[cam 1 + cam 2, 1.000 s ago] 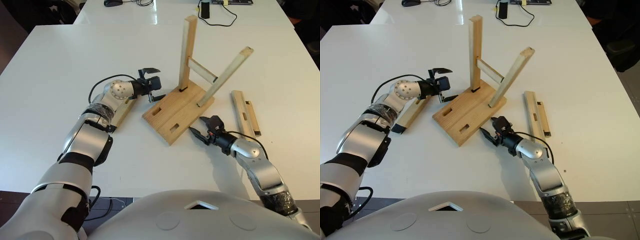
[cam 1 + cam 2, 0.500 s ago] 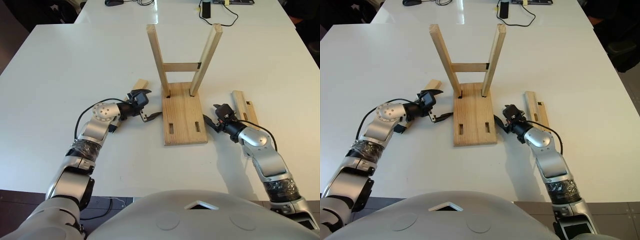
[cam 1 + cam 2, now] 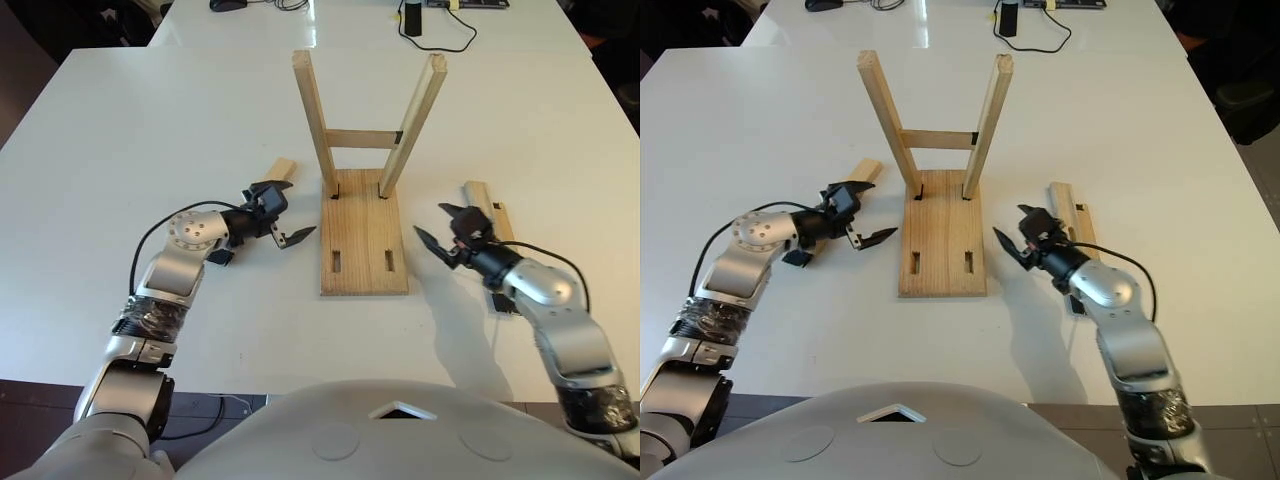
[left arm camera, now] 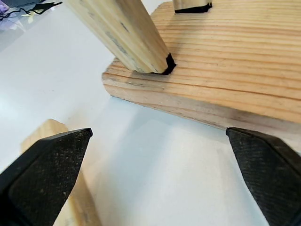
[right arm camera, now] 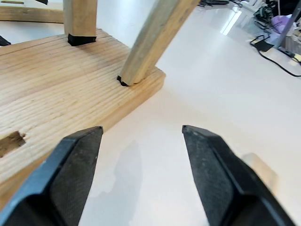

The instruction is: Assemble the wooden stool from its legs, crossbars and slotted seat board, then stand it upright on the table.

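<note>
Left eye view: a pale wooden slotted seat board (image 3: 364, 262) is seen lying flat at the centre of the frame on the white desk (image 3: 150, 120). Two light wooden legs (image 3: 313, 115), joined by a short crossbar (image 3: 362, 137), are stood in its far slots, and the two near slots are left unfilled. The left pincer (image 3: 288, 212) is spread wide and grips nothing, just left of the board, with the end of a loose wooden leg (image 3: 282, 168) behind it. The right pincer (image 3: 440, 226) is held part open and empty just right of the board, beside a flat wooden leg frame (image 3: 476, 193).
</note>
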Robot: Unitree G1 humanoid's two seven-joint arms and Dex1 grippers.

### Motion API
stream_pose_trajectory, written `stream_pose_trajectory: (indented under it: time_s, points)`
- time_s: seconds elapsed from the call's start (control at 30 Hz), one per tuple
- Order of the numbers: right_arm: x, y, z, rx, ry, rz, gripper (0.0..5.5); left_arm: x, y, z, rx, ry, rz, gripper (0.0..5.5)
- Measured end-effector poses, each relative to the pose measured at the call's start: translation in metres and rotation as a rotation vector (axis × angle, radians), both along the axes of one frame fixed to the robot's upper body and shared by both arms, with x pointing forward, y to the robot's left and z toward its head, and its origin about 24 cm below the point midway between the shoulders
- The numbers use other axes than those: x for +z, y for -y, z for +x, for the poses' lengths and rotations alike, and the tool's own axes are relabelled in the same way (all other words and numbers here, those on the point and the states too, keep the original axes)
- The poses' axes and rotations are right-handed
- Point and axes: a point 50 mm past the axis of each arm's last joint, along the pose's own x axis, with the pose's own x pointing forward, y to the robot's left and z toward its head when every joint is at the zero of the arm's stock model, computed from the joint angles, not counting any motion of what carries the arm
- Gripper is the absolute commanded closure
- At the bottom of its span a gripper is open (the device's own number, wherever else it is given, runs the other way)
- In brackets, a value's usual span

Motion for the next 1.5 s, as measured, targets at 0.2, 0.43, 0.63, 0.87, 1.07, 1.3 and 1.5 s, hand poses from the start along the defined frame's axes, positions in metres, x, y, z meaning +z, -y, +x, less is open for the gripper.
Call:
stream_pose_trajectory:
  time_s: [0.2, 0.43, 0.63, 0.87, 1.07, 1.3, 1.5]
  points:
    - [0.033, 0.063, -0.023, -0.214, 0.024, -0.082, 2.36, 0.026, -0.03, -0.009, 0.214, 0.025, -0.063, 0.59]
    - [-0.01, 0.087, -0.055, -0.359, -0.165, -0.057, 2.36, 0.028, -0.046, -0.013, 0.391, 0.022, -0.108, 1.71]
    - [-0.019, 0.1, -0.062, -0.427, -0.176, -0.052, 2.36, 0.015, -0.068, -0.009, 0.469, -0.023, -0.015, 1.77]
    - [-0.029, 0.089, -0.06, -0.417, -0.191, -0.005, 2.36, -0.008, -0.088, -0.014, 0.472, -0.011, 0.092, 1.77]
    - [-0.031, 0.08, -0.056, -0.409, -0.184, 0.017, 2.36, -0.021, -0.094, -0.021, 0.467, -0.057, 0.091, 1.77]
    - [-0.031, 0.074, -0.051, -0.403, -0.181, 0.025, 2.36, -0.023, -0.099, -0.016, 0.462, -0.041, 0.094, 1.77]
    - [-0.03, 0.072, -0.043, -0.434, -0.177, 0.059, 2.36, -0.025, -0.095, -0.017, 0.447, -0.036, 0.102, 1.77]
